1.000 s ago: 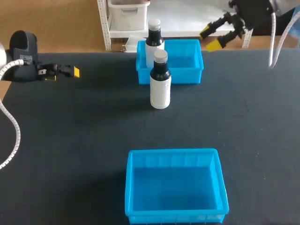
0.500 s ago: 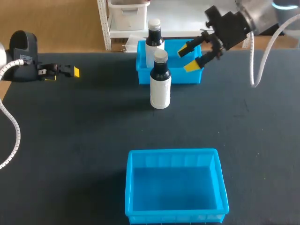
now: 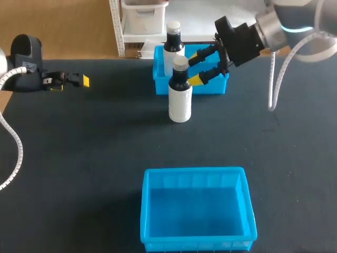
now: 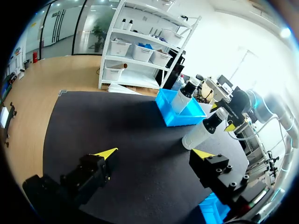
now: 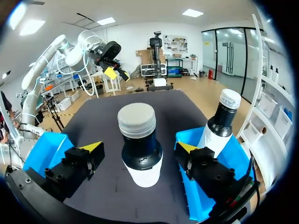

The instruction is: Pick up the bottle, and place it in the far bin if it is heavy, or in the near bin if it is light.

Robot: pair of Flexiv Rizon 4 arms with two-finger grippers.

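Observation:
A white bottle with a black neck and grey cap point(image 3: 179, 92) stands upright on the black table, just in front of the far blue bin point(image 3: 215, 80). My right gripper point(image 3: 195, 67) is at the bottle's right, level with its neck, fingers wide open. In the right wrist view the bottle point(image 5: 138, 161) stands between and slightly ahead of the yellow tips of that gripper point(image 5: 139, 148), with a gap on each side. A second, similar bottle point(image 3: 173, 42) stands in the far bin's left corner. My left gripper point(image 4: 154, 153) hangs open and empty over the table's far left.
The near blue bin point(image 3: 246, 211) sits empty at the table's front, in line with the bottle. The table's left half and right side are bare black surface. My left gripper point(image 3: 73, 80) is well away from both bins.
My right arm has swung in from the far right, down and left, to the standing bottle, its fingers wide open throughout. The left arm and the bottles have not moved.

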